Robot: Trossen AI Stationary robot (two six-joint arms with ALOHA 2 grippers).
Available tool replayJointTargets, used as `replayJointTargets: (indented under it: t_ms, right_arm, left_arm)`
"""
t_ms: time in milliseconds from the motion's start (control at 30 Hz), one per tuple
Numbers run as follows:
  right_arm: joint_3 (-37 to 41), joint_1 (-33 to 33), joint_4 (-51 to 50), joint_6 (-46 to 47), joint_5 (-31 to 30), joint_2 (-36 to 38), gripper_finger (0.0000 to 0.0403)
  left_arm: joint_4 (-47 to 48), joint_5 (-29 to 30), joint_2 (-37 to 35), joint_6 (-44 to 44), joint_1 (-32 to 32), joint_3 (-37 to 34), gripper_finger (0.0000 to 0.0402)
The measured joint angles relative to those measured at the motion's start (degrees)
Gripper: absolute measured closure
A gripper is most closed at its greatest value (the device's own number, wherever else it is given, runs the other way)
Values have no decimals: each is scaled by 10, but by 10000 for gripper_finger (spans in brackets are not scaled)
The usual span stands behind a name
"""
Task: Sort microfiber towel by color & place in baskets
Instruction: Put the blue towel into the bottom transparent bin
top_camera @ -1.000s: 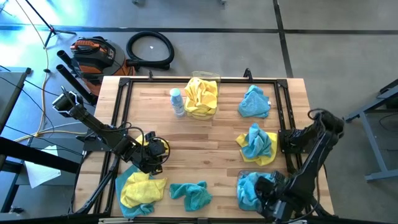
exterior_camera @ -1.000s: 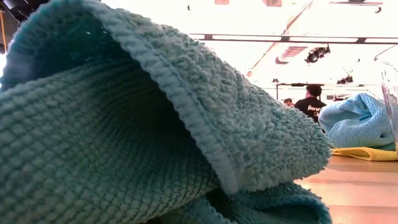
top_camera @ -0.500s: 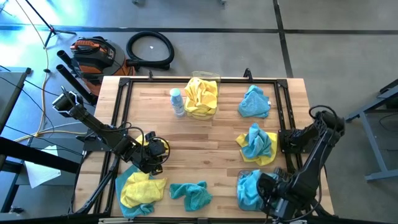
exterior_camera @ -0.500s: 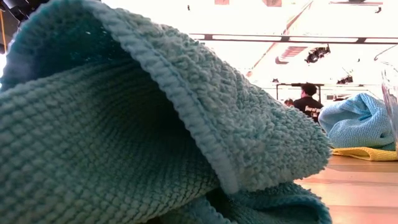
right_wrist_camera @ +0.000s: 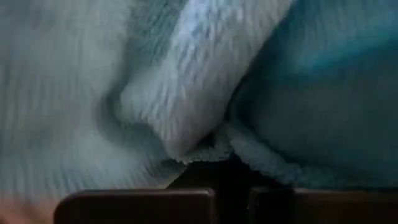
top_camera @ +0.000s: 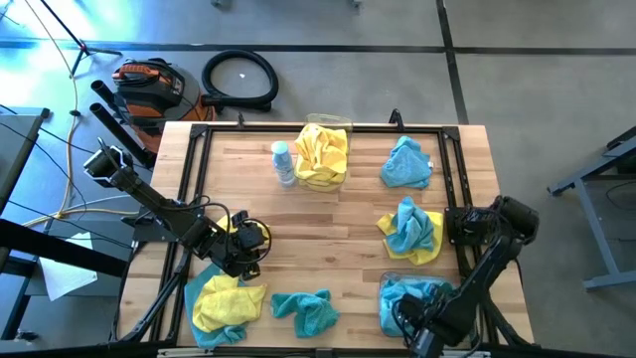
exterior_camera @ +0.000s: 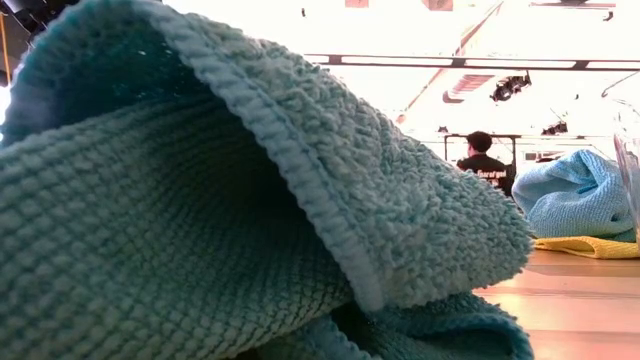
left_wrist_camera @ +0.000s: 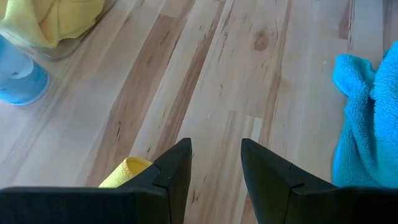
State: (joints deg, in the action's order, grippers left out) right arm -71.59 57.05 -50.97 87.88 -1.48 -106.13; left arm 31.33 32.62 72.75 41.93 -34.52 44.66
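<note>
A workshop or robotics lab: a butcher-block table (top_camera: 338, 214) in a black metal frame stands on a grey concrete floor (top_camera: 537, 70), with an orange-and-black shop vacuum (top_camera: 147, 88) and coiled black hose (top_camera: 239, 80) beside it. Beyond the table, bright ceiling strip lights (exterior_camera: 450, 62) hang over an open hall where a person (exterior_camera: 484, 165) stands.

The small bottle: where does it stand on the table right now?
In the high view the bottle stands upright near the table's far edge, left of centre, right beside the clear tub holding yellow towels.
</note>
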Motion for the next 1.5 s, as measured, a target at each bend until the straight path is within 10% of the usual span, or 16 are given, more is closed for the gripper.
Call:
replayJointTargets:
  t_ms: [467,1033,1267,1500]
  right_arm:
    - [39,-1,75,26,-39,53,399]
    - [29,-1,15,77,-15,147,295]
    - [32,-6,4,59,-143,163,307]
    - [77,-38,33,56,-55,111,316]
  left_arm:
    - [-2,-1,0,0,0,0,273]
    - [-4,-8,0,0,0,0,273]
    - [-4,-8,0,0,0,0,273]
    - [-8,-8,0,-1,0,0,273]
